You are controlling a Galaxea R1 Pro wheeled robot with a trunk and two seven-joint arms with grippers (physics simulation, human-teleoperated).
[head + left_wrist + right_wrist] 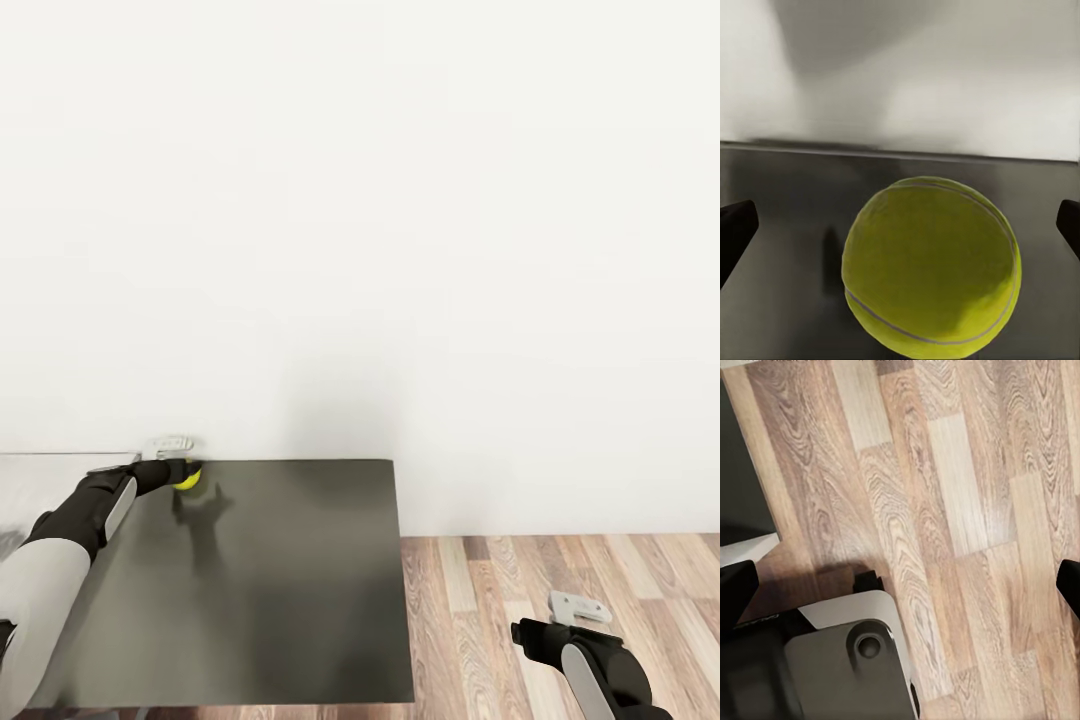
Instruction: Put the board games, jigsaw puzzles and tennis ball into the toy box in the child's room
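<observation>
Resting at the far left corner of the dark matte rectangular table, against the plain white wall, the yellow-green felt tennis ball lay between the spread fingers of the left gripper, not clamped. Right gripper hung open and empty over light wood-plank floor
</observation>
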